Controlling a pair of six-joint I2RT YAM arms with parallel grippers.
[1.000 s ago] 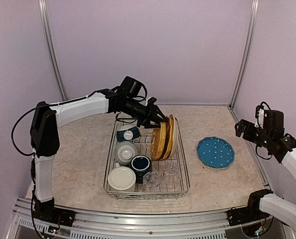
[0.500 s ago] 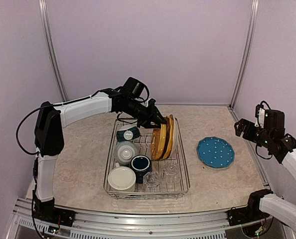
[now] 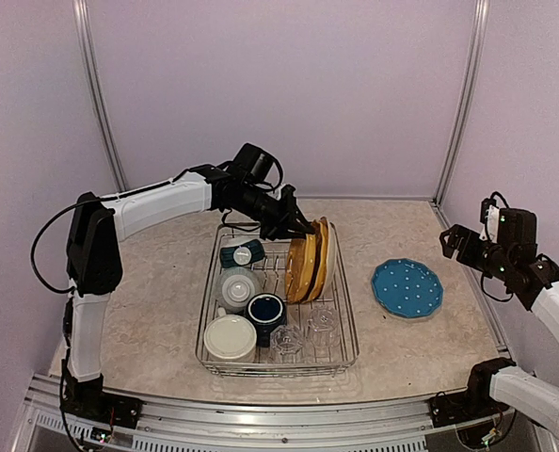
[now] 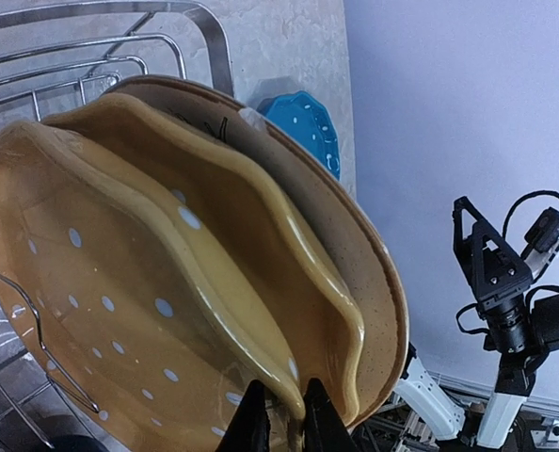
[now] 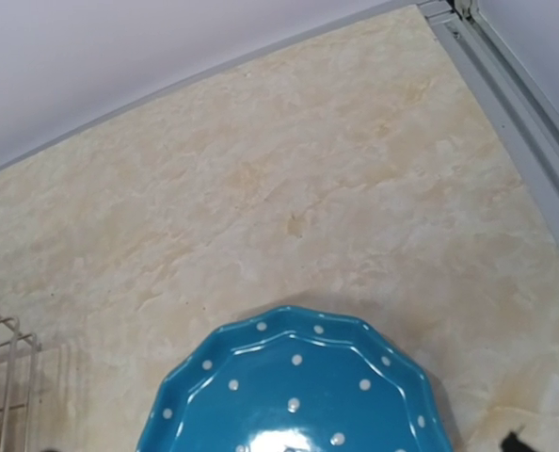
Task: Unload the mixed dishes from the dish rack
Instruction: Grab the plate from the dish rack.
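Note:
The dish rack [image 3: 347, 315] holds upright plates at its far right. My left gripper [image 3: 307, 229] is shut on the top rim of the front yellow dotted plate [image 4: 110, 282], with one finger [image 4: 253, 424] on each face. A second yellow plate [image 4: 261, 245] and a cream speckled plate [image 4: 378, 292] stand behind it. The rack also holds a teal bowl [image 3: 242, 254], a cream mug [image 3: 237, 285], a navy mug [image 3: 264, 311] and two glass tumblers [image 3: 286, 341]. The blue dotted plate [image 3: 407, 287] lies flat on the table. My right gripper [image 3: 455, 242] hovers open above it, holding nothing.
A cream dish [image 3: 230, 337] sits in the rack's near left corner. The blue plate also shows in the right wrist view [image 5: 298, 395], with bare marbled tabletop [image 5: 289, 188] beyond it. Purple walls and metal posts [image 3: 454, 104] close the back and sides.
My left gripper has shifted very slightly at the yellow plate's rim. My right arm has barely moved.

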